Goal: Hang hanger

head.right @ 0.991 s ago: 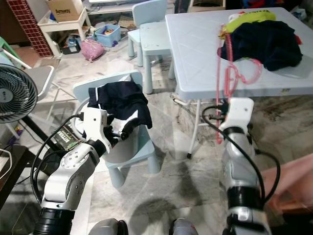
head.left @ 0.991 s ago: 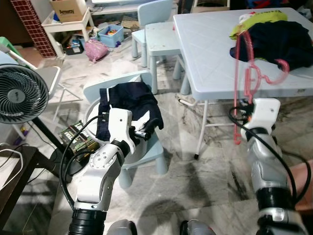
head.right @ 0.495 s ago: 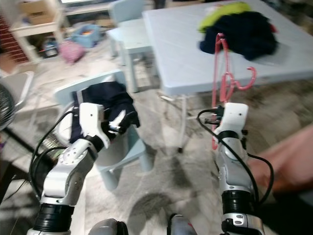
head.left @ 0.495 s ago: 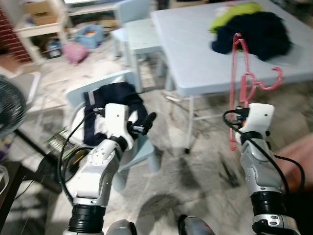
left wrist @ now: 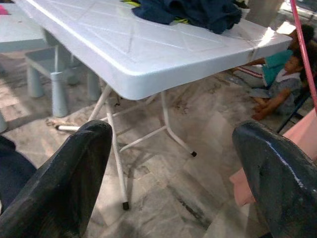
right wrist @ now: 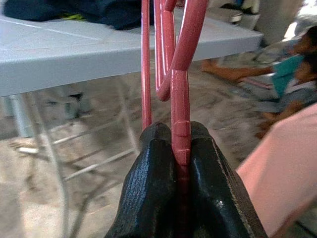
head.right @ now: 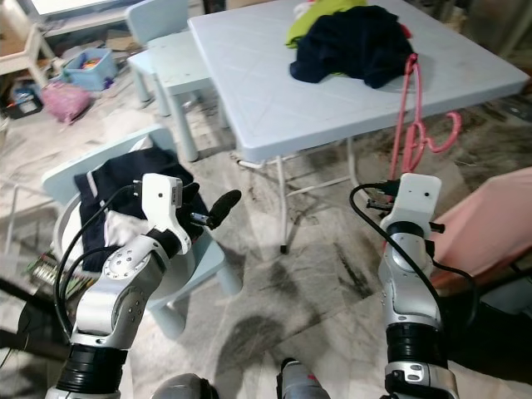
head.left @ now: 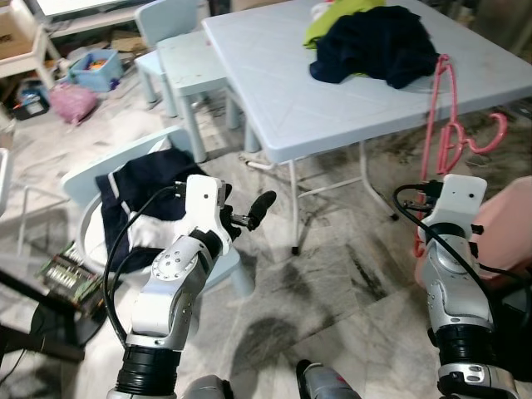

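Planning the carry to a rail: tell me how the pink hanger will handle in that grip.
Probably stiff: the pink hanger stands upright above the right pincer. Likely light, being thin rod. Pinched low on one bar, it may swing or twist.

Over the last second our view has swung to the right, so the fan has gone from sight and a pink cloth point(head.left: 505, 224) has come in beside our right arm. Our right gripper point(right wrist: 171, 148) with the pink hanger point(head.left: 439, 125) has moved out past the bench's point(head.left: 274, 91) near corner, away from the dark clothes point(head.left: 374, 41).
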Controlling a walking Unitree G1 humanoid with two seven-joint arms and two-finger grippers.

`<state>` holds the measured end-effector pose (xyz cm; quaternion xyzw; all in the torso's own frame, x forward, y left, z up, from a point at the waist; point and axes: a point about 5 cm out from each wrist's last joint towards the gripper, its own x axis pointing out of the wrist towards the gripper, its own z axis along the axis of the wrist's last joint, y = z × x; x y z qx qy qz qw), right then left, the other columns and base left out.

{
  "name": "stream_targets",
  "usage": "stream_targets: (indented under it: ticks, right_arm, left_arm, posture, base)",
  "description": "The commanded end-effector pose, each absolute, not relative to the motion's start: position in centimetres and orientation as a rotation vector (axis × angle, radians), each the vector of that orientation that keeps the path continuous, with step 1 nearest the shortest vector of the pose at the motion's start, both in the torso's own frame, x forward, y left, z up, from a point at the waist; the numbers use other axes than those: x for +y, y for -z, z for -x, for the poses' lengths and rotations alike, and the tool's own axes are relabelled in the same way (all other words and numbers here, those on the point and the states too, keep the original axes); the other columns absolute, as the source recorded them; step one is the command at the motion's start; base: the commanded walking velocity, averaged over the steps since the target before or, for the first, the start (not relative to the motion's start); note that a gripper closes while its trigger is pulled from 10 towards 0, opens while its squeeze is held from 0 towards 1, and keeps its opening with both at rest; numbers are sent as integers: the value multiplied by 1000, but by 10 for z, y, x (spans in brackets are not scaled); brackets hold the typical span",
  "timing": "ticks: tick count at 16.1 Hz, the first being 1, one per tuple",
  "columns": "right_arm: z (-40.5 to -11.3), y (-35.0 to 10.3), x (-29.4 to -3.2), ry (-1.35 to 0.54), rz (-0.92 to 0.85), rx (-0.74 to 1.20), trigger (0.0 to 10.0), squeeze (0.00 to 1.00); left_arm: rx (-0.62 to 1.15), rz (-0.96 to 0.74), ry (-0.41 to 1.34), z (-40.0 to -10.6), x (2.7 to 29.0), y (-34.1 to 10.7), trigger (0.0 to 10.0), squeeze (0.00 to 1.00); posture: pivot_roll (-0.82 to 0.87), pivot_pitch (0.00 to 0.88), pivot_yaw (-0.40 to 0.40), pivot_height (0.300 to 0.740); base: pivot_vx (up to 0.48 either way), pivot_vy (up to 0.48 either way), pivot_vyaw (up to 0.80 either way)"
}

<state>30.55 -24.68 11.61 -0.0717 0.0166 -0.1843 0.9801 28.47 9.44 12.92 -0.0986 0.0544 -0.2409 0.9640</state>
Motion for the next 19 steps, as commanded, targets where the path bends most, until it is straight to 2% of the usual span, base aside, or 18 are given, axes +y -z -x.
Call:
stream_targets:
  ticks: [1, 5, 19]
  right_arm:
    - [-305, -120, -248, 387, 174, 11, 10000, 0]
    - [-301, -117, -253, 457, 199, 24, 10000, 0]
    - [-301, -117, -253, 457, 199, 24, 10000, 0]
  left_arm:
    - [92, 197, 503, -284, 95, -133, 10000, 0]
    - [93, 195, 512, -284, 95, -133, 10000, 0]
    - [93, 195, 512, -284, 95, -133, 10000, 0]
  posture:
    - [-19, 28, 61, 740]
    - [-18, 24, 59, 740]
    - [-18, 24, 59, 740]
  base:
    - [281, 0, -781]
    - [298, 0, -775]
    - [300, 0, -775]
